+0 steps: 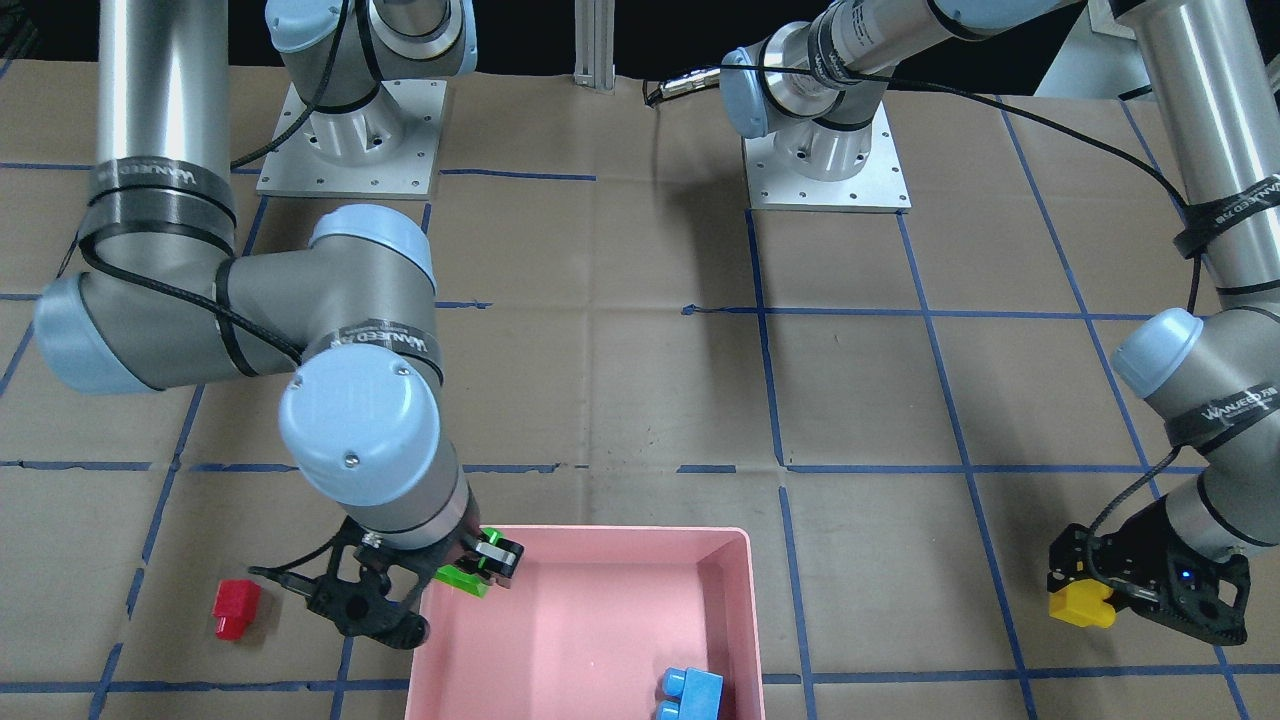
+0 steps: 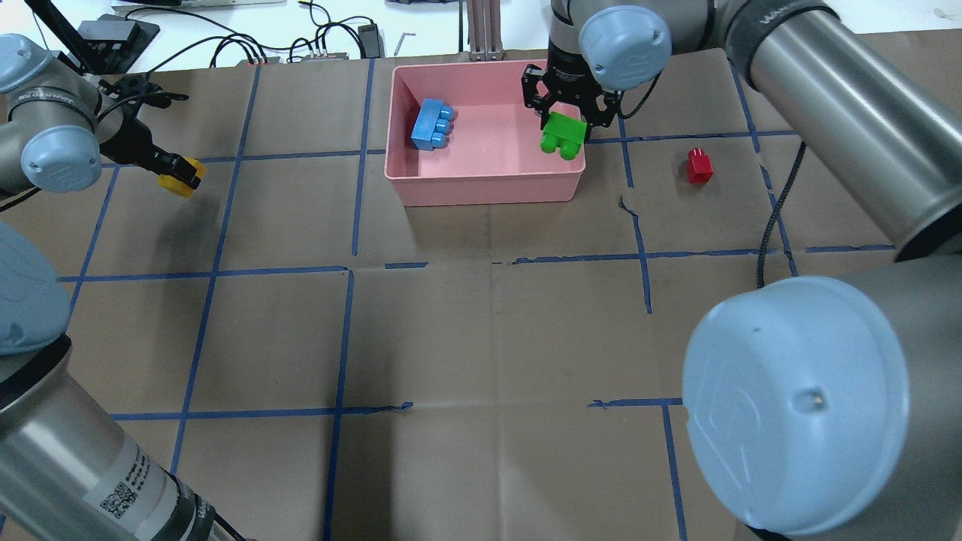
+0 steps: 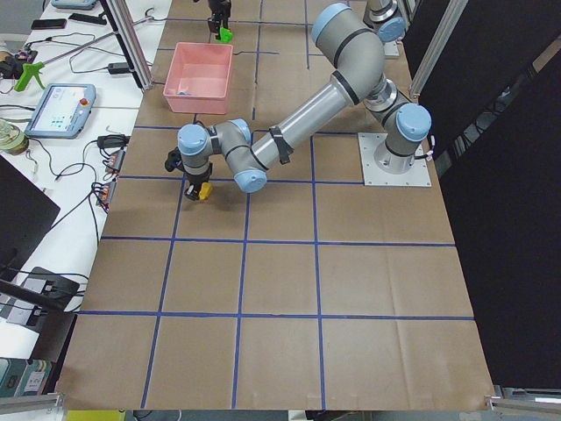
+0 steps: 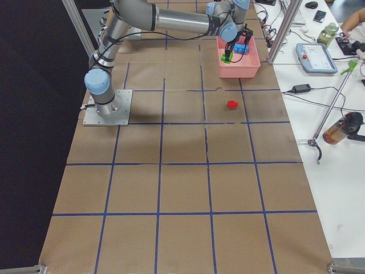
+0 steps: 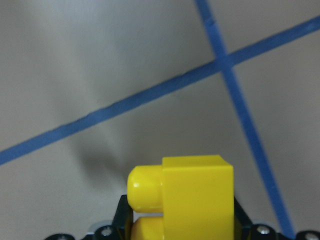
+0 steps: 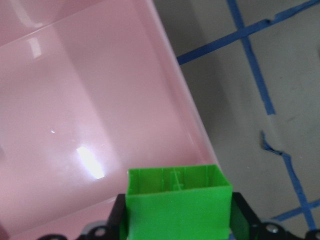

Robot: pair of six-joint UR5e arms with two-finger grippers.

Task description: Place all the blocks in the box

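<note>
The pink box (image 2: 485,189) stands at the far middle of the table, with the light-blue block (image 2: 431,125) inside at its left end; it also shows in the front view (image 1: 690,695). My right gripper (image 2: 565,124) is shut on the green block (image 2: 564,135) and holds it over the box's right rim (image 1: 440,600); the right wrist view shows the green block (image 6: 177,200) above the pink floor. My left gripper (image 2: 176,171) is shut on the yellow block (image 2: 183,177) above the table at the far left; the block also shows in the left wrist view (image 5: 192,197). The red block (image 2: 699,165) lies on the table right of the box.
Brown paper with a blue tape grid covers the table (image 2: 481,315). Both arm bases (image 1: 350,140) stand on metal plates at the robot's side. Cables and devices (image 2: 316,37) lie beyond the table's far edge.
</note>
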